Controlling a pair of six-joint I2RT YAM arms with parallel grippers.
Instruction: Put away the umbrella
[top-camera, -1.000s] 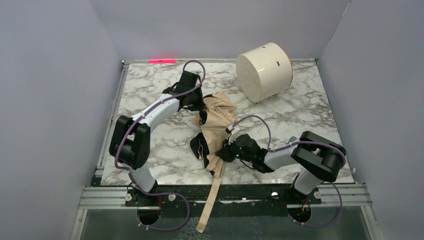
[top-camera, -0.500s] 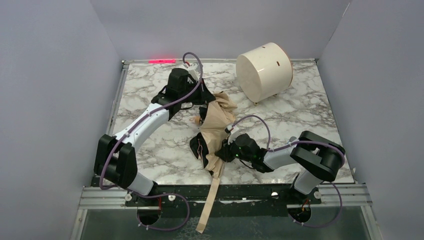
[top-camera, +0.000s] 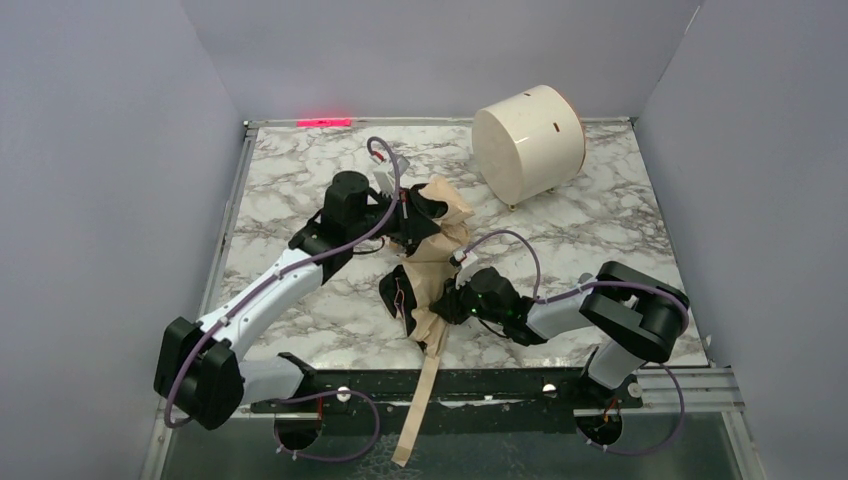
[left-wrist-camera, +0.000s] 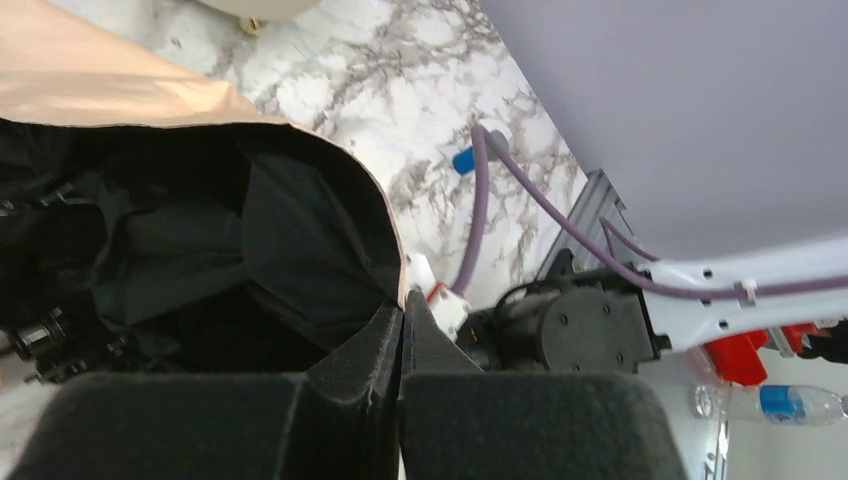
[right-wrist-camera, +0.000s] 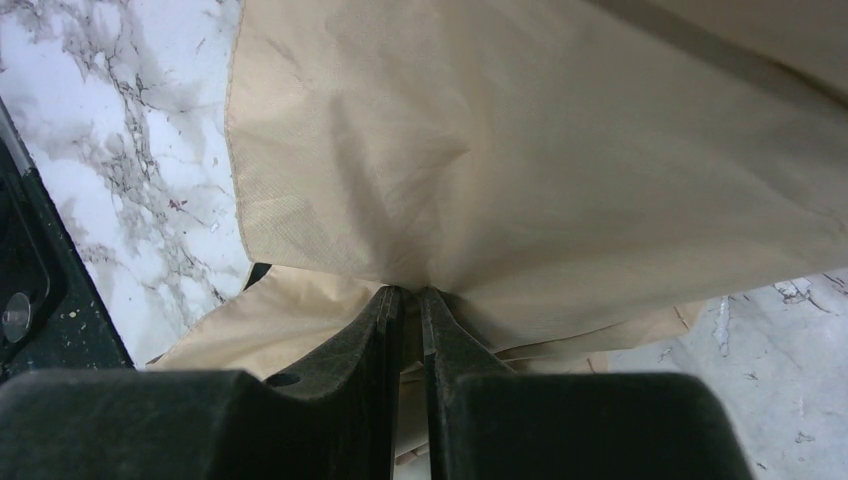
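Observation:
The umbrella (top-camera: 436, 250) lies crumpled at the table's middle, tan fabric outside and black lining inside. Its long tan strap (top-camera: 418, 410) hangs over the near edge. My left gripper (top-camera: 412, 218) is at the umbrella's far end, shut on the thin fabric edge. In the left wrist view the fingertips (left-wrist-camera: 403, 312) pinch that tan rim, and the black lining (left-wrist-camera: 250, 240) opens to the left. My right gripper (top-camera: 450, 298) is shut on the tan fabric (right-wrist-camera: 520, 150) at the near end, and a fold is clamped between its tips (right-wrist-camera: 405, 295).
A white cylindrical drum (top-camera: 528, 142) lies on its side at the back right of the marble table (top-camera: 620, 230). Grey walls enclose three sides. The right arm's wrist and purple cable (left-wrist-camera: 590, 325) show beyond the left fingers.
My left arm has risen with its gripper shut on the umbrella's far fabric edge, pulling that end open a little. The right gripper has held still.

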